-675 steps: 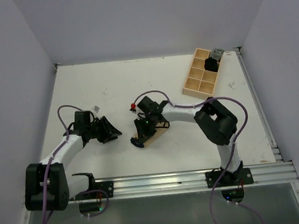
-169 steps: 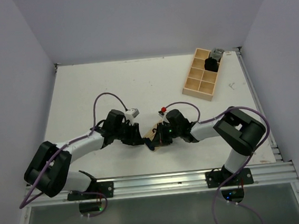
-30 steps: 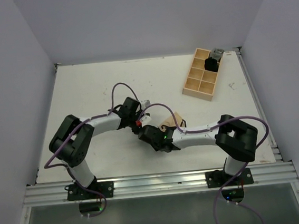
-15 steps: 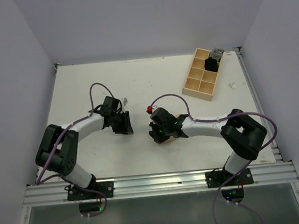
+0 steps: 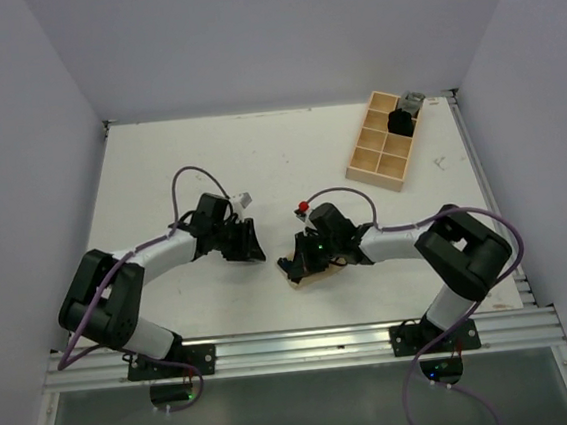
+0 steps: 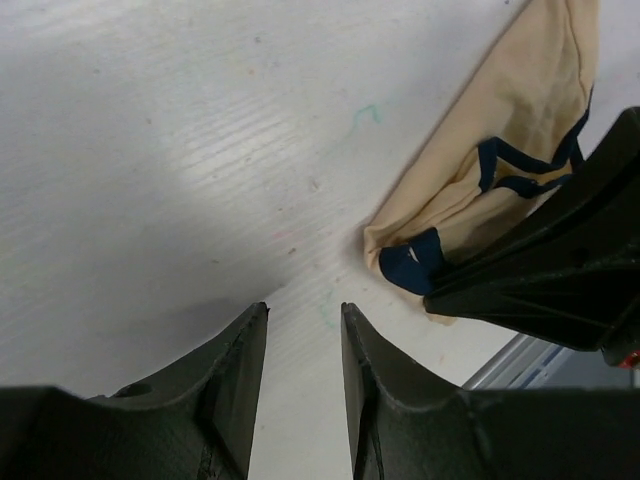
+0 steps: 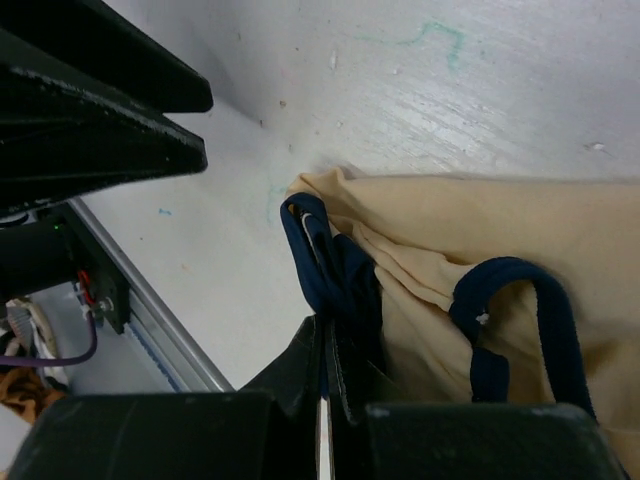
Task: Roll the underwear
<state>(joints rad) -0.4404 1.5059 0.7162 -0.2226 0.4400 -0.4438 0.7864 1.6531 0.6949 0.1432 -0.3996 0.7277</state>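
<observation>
The underwear [image 5: 315, 273] is a tan bundle with dark blue trim, lying on the white table near the front middle. My right gripper [image 5: 295, 264] is shut on its bunched dark trim; in the right wrist view the right gripper [image 7: 338, 325] pinches the trim at the left edge of the underwear [image 7: 480, 240]. My left gripper [image 5: 251, 248] is a short way left of the garment, open and not touching it. The left wrist view shows the left gripper [image 6: 303, 310] with a narrow gap over bare table, and the underwear [image 6: 490, 150] ahead to the right.
A light wooden compartment tray [image 5: 370, 164] stands at the back right with a dark bundle [image 5: 400, 121] in one compartment. An aluminium rail [image 5: 307, 349] runs along the near edge. Pale grey walls close in both sides and the back.
My left gripper has shifted right and nearer, toward the garment. My right gripper has moved slightly nearer with the underwear's trim in it.
</observation>
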